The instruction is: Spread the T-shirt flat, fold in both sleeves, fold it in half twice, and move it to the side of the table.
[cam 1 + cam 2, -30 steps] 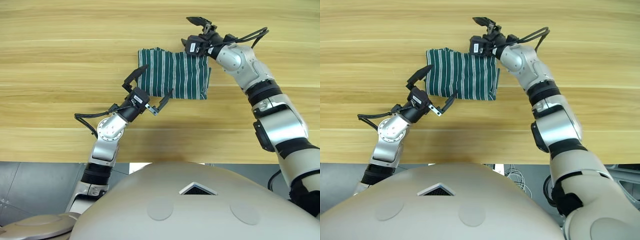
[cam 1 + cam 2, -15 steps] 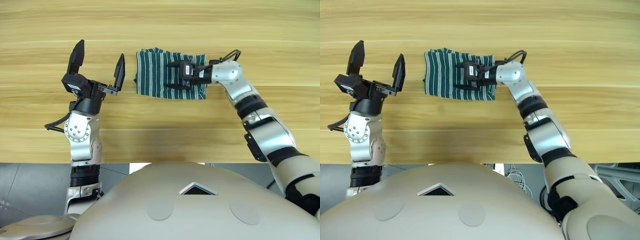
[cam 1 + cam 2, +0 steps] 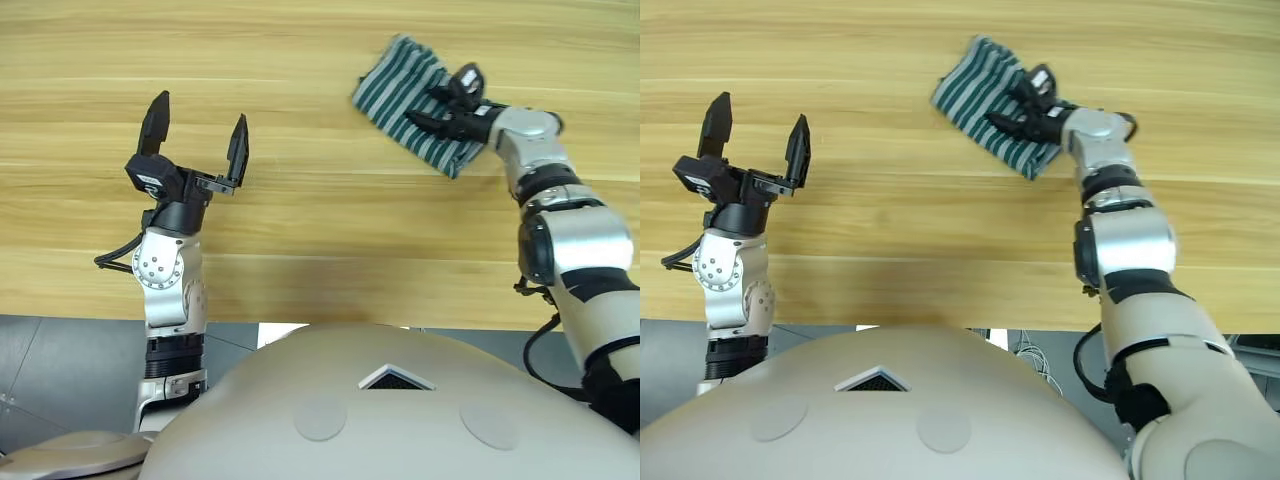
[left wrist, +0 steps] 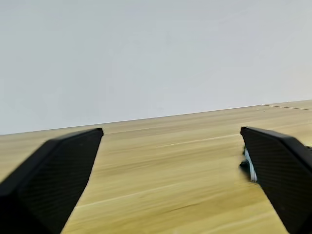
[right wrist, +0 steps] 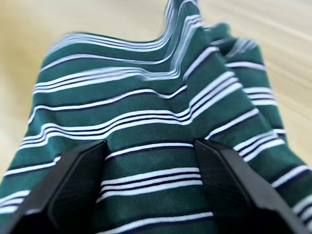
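Across the wooden table (image 3: 300, 220), the folded green-and-white striped T-shirt (image 3: 400, 85) is lying farther right than half a second ago, turned askew and slightly rumpled. The right gripper (image 3: 440, 98) is pressing on it, fingers spread apart. The left gripper (image 3: 200, 110) is hovering wide open, well apart.

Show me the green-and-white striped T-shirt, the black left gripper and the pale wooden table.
green-and-white striped T-shirt (image 3: 392, 82), left eye view, bare folded cloth.
black left gripper (image 3: 202, 107), left eye view, gap between fingertips.
pale wooden table (image 3: 330, 220), left eye view, bare top.
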You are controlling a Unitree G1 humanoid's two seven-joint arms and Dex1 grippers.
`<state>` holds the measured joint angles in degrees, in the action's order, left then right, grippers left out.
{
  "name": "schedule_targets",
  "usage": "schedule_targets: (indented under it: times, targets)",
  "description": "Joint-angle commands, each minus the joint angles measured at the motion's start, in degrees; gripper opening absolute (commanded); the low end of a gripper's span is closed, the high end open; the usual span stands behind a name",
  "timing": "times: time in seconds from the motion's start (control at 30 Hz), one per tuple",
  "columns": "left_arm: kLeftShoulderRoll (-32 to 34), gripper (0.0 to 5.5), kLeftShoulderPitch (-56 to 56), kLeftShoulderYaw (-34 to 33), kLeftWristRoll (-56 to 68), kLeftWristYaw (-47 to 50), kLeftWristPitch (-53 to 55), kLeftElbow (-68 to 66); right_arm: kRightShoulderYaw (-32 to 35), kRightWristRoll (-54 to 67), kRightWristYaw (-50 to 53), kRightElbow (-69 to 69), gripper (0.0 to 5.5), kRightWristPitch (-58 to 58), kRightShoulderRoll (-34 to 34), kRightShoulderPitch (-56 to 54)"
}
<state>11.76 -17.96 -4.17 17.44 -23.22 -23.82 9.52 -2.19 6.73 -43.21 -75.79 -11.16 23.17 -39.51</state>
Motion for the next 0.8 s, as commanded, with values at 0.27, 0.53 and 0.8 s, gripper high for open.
schedule_targets:
  times: [0.27,0.53,0.8]
  targets:
    - [-0.61,5.11,5.66,-1.2,-1.37,0.0,-0.52,-7.5,13.17,0.59,19.5,-1.26,3.28,-8.78,5.61,10.26]
    - [3.39,5.11,27.0,-9.07,-9.4,10.96,-8.93,-39.98,12.01,-3.52,25.39,5.31,3.28,-34.29,-3.19,1.48]
    - [1.97,5.11,31.31,-7.52,-13.71,13.53,-18.56,-53.75,12.71,-5.64,31.85,3.96,3.28,-36.09,-4.58,2.72]
